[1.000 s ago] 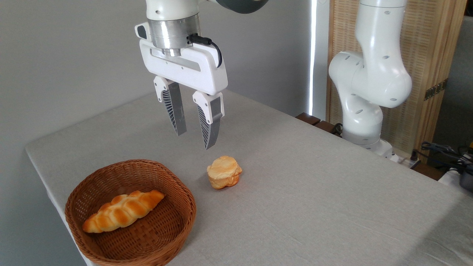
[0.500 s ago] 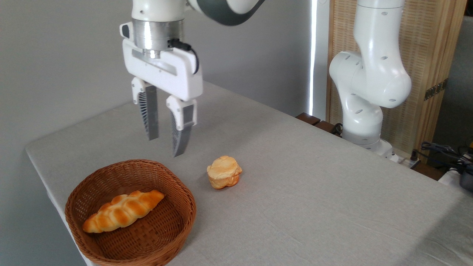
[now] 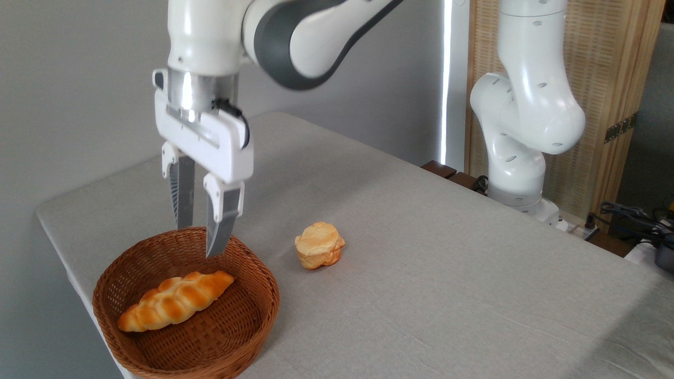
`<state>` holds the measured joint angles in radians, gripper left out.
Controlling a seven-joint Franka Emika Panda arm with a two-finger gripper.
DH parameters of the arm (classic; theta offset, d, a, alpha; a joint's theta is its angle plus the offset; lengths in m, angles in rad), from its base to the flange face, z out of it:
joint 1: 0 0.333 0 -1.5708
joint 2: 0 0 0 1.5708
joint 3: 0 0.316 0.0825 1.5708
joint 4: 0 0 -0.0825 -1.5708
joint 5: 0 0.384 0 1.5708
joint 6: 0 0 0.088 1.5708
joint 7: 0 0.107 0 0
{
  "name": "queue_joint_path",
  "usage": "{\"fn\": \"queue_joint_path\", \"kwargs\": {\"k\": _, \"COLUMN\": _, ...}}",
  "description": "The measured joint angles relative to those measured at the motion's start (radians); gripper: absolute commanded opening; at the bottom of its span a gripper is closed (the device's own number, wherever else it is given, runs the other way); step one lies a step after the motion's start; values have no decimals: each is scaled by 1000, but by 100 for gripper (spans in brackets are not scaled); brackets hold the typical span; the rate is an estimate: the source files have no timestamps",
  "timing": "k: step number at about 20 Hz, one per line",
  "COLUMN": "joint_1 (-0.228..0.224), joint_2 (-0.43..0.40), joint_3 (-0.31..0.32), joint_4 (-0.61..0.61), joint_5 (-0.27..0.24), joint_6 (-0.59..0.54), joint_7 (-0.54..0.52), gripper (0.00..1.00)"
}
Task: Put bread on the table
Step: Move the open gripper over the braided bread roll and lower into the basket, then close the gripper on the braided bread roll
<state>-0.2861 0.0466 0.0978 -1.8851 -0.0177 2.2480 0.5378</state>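
Panda arm [image 3: 295, 37] reaching across the table [image 3: 447, 273], which is spreading below and to the right of the claw under a plain grey cloth. The wicker basket [image 3: 253, 316] is sitting directly beneath the claw, near the table's left corner, its far rim lying just behind the fingertips as this view shows them. The claw [image 3: 199, 241] is hanging with its fingers pointing down at a slight tilt, parted to their full width and holding nothing. The bread [image 3: 174, 301], a braided golden loaf, is lying inside the basket below the claw and a little toward the camera, its long axis running diagonally from lower left to upper right; its right tip is lying nearest the fingertips, apart from them. The small round bun [image 3: 319, 245] is resting on the cloth to the right of the claw, outside the basket and apart from it. The step in hand is judged to be the approach for the grasp. Doing it well is likely calling for the claw to shift toward the loaf's middle, to turn so that the fingers are straddling the narrow width and not the length, and to descend clear of the basket rim. The present gap is looking close to the loaf's width, so careful alignment before descent may be prudent. A gentle closure is advisable, since the glossy bumps may be letting the loaf slip or roll.
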Motion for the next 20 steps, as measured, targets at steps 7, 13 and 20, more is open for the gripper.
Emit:
{"fn": "queue_joint_path", "kwargs": {"k": 7, "joint_1": -14, "joint_2": 142, "joint_3": -2, "joint_4": -2, "joint_5": 35, "joint_6": 146, "joint_7": 9, "gripper": 100}}
{"fn": "queue_joint_path", "kwargs": {"k": 13, "joint_1": -38, "joint_2": 187, "joint_3": -7, "joint_4": -1, "joint_5": 63, "joint_6": 160, "joint_7": 9, "gripper": 100}}
{"fn": "queue_joint_path", "kwargs": {"k": 20, "joint_1": -38, "joint_2": 187, "joint_3": -10, "joint_4": 0, "joint_5": 67, "joint_6": 160, "joint_7": 11, "gripper": 38}}
